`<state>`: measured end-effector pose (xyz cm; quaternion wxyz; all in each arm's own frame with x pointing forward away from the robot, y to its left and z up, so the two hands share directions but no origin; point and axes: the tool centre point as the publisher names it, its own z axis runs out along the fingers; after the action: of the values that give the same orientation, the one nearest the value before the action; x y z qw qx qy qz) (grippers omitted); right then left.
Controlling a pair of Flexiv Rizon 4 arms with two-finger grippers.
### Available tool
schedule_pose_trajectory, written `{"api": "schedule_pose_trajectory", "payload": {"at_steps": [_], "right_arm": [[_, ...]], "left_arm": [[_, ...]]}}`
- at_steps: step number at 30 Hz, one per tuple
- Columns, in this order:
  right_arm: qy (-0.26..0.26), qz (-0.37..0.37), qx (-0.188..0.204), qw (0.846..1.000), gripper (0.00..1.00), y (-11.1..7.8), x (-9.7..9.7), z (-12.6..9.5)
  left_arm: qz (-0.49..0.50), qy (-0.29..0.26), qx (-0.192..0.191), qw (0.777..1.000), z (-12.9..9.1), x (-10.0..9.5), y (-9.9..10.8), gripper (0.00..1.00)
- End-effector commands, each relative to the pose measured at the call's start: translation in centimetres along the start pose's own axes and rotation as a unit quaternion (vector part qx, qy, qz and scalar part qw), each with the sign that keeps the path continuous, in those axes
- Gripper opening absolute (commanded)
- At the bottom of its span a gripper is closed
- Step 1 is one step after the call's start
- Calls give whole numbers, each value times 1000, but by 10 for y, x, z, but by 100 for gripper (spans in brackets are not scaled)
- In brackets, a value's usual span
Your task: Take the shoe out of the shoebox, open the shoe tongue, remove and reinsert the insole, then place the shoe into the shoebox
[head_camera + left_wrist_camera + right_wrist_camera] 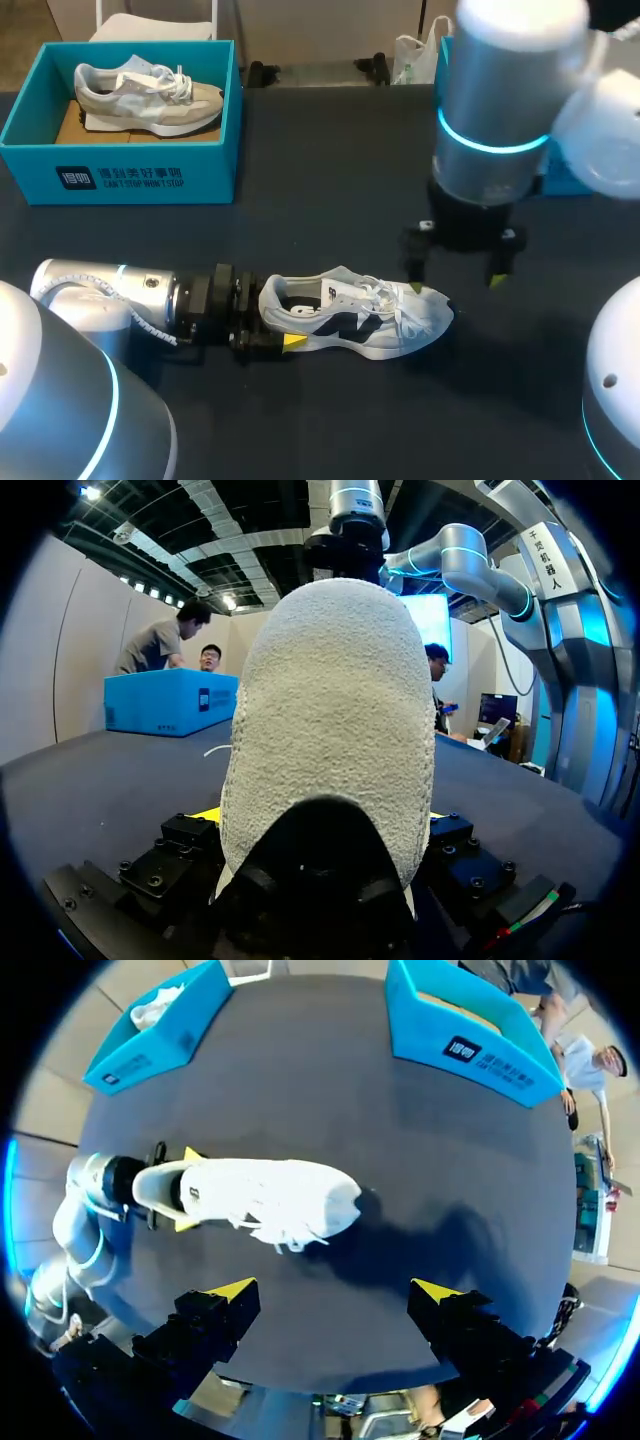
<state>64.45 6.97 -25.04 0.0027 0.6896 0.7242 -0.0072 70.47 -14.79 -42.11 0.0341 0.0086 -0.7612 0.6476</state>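
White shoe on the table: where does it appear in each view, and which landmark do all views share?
Head view: white shoe lower middle, heel in left gripper.
Left wrist view: heel close up, held in that gripper.
Right wrist view: on table, ahead of right gripper.
Shared landmark: teal shoebox.

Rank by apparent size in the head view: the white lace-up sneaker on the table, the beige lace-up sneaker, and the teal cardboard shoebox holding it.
1. teal cardboard shoebox
2. white lace-up sneaker
3. beige lace-up sneaker; farther from the camera, so that gap is unsure

Shoe [330, 710] rough knit cloth, table [330, 150] matt
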Motion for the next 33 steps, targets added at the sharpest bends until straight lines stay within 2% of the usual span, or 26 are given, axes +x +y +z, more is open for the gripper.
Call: {"api": "schedule_pose_trajectory", "payload": {"at_steps": [1, 4, 9, 11, 17, 25, 33], "right_arm": [[-90, 19, 32, 995, 100, 16, 38, 17], [-80, 25, 15, 996, 100, 17, 49, 21], [-109, 28, 4, 994, 100, 22, 70, 25], [-113, 21, -12, 993, 100, 25, 78, 26], [-115, 20, -16, 993, 100, 36, 96, 32], [-107, -5, -10, 994, 100, 46, 105, 51], [-98, -20, -9, 995, 100, 51, 116, 57]], "left_arm": [[0, -2, -1, 1000, 1, 1, 0, 0], [0, -2, -1, 1000, 1, 1, 0, 0], [0, -2, -1, 1000, 1, 1, 0, 0], [0, -2, -1, 1000, 1, 1, 0, 0], [0, -2, -1, 1000, 1, 1, 0, 0], [0, -2, -1, 1000, 1, 1, 0, 0], [0, -2, -1, 1000, 1, 1, 0, 0]]}}
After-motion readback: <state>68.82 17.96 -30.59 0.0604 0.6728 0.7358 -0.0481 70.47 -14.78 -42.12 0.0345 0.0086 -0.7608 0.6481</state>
